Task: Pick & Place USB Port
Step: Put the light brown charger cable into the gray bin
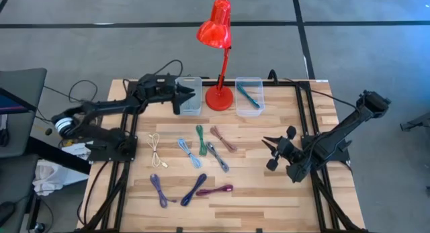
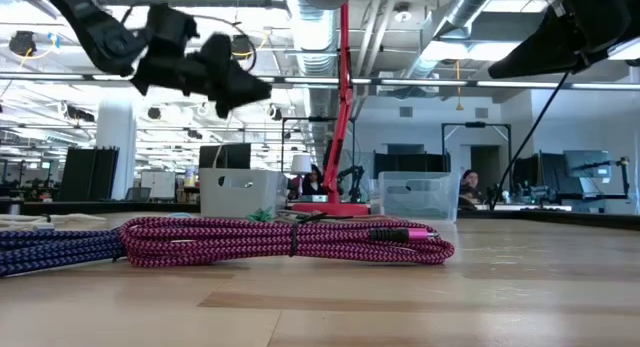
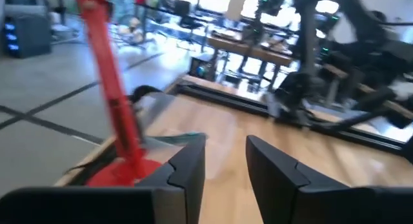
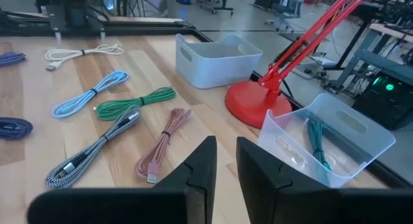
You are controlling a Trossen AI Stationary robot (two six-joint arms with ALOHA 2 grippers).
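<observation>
In the high view the left claw (image 1: 190,93) hangs in the upper middle-left of the frame, just at the left clear bin (image 1: 191,96), with its fingers spread a little and nothing between them, as the left wrist view shows. The right claw (image 1: 267,144) sits at the middle right of the frame, above bare desk (image 1: 269,193), fingers slightly apart and empty. The red lamp (image 1: 219,58) stands between the two bins at the top centre, its base just beside each. The right clear bin (image 1: 248,96) holds one teal cable (image 1: 249,95). The other USB cables lie loose on the desk, centre and lower left: a cream cable (image 1: 156,150), a light blue cable (image 1: 188,152), a green cable (image 1: 201,139), a pink cable (image 1: 223,137), a grey braided cable (image 1: 216,156), two blue cables (image 1: 193,190) near the lower edge, and a magenta cable (image 1: 215,191) just beside them, which fills the foreground of the low view.
</observation>
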